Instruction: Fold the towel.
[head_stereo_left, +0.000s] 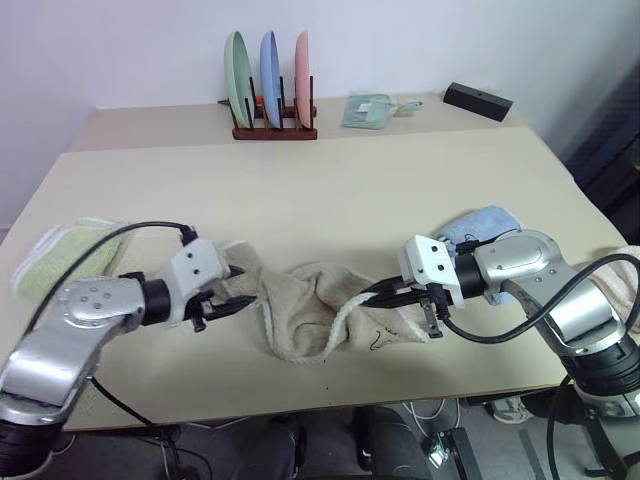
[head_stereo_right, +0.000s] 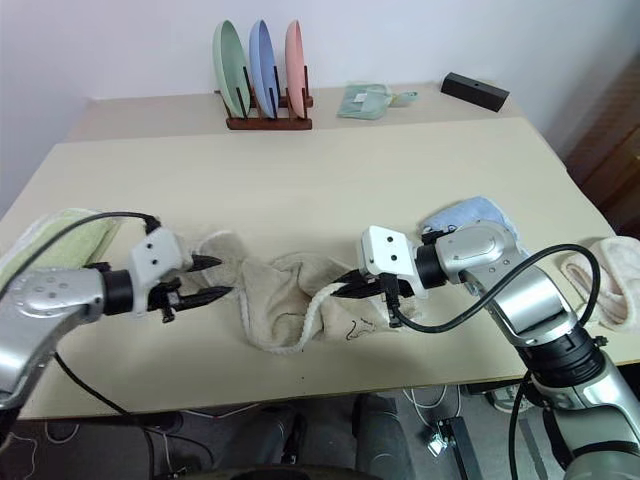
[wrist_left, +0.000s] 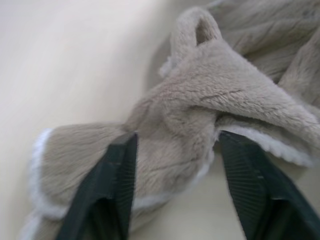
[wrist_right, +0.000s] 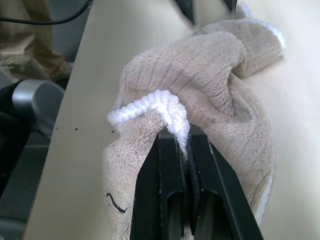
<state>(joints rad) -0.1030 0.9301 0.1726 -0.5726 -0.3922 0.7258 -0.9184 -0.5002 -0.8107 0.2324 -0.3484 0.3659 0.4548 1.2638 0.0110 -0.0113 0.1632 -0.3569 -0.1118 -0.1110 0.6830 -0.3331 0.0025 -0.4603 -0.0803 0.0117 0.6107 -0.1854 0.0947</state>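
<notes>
towel (head_stereo_left: 310, 310): bunched, beige | white edging pinched | right gripper (head_stereo_left: 372, 293)

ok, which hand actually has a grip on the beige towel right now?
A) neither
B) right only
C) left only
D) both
B: the right hand is shut on the white corded edge of the beige towel, while the left hand has its fingers spread apart over the towel's other end, not clamping it.
</notes>
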